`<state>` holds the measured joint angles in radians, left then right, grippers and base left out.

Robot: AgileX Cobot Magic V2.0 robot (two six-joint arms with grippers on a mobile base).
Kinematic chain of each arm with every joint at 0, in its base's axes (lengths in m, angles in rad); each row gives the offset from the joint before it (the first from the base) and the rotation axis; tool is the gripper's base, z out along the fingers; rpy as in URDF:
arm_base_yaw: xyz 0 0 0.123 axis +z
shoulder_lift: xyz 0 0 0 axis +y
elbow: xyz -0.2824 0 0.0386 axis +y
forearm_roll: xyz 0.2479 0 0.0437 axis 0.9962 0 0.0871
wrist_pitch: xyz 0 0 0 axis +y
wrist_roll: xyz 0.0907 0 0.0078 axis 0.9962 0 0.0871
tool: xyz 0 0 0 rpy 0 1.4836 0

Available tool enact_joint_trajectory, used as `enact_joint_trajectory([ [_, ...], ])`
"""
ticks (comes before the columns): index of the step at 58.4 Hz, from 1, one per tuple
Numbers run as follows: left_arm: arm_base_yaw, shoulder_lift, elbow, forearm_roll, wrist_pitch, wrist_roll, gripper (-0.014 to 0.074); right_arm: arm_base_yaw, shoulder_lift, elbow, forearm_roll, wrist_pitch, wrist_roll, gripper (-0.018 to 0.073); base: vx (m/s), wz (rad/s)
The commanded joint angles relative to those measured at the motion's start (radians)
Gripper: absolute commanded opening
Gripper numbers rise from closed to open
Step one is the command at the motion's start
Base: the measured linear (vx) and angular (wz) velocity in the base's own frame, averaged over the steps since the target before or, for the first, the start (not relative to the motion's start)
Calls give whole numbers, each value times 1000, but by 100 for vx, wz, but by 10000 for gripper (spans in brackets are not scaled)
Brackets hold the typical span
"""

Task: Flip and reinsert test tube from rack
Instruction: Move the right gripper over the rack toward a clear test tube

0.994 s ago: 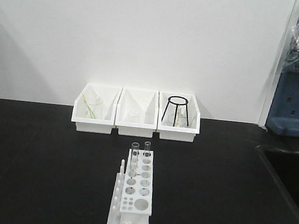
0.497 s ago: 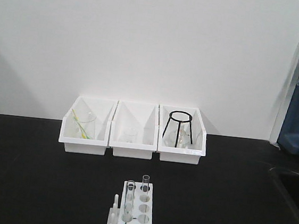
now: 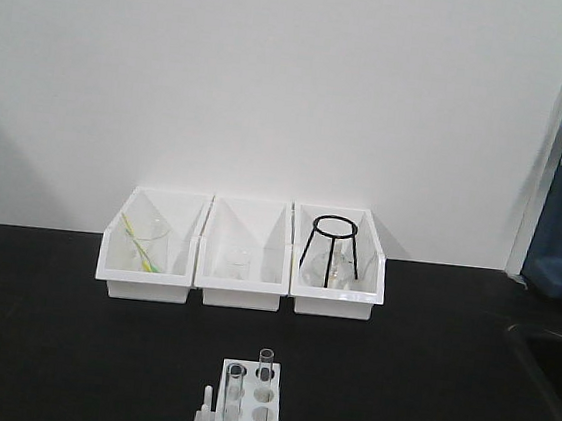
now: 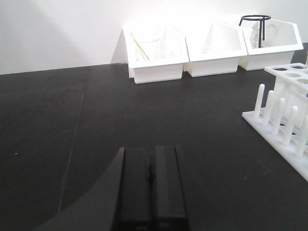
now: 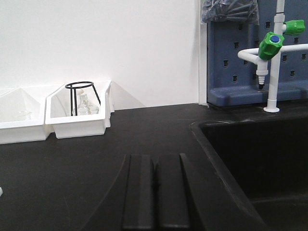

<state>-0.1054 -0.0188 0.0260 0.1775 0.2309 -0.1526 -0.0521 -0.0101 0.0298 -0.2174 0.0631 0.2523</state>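
Note:
The white rack (image 3: 248,413) stands on the black table at the bottom middle of the front view, cut by the frame's edge. Two clear test tubes stand upright in it, one in front (image 3: 232,398) and one behind (image 3: 266,363). In the left wrist view the rack (image 4: 288,103) is at the right, pegs toward me. My left gripper (image 4: 151,150) is shut and empty, low over the table, well left of the rack. My right gripper (image 5: 155,158) is also shut and empty; no rack shows in its view. Neither gripper shows in the front view.
Three white open bins (image 3: 241,285) line the back wall: the left holds a beaker (image 3: 147,245), the middle a small glass, the right a black wire tripod (image 3: 330,248). A black sink (image 5: 255,159) with a green-handled tap (image 5: 270,45) lies right of the right gripper.
The front view has shifted: bins and rack sit lower in frame, and more of the rack is now cut by the bottom edge. Nothing on the table looks moved.

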Motion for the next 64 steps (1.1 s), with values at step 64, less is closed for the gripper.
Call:
enact_joint_trajectory([
  [64,0,-8,-4,-5,-80,-9,-6,-5,722,-780,-100,-185,21,-8,0,0],
])
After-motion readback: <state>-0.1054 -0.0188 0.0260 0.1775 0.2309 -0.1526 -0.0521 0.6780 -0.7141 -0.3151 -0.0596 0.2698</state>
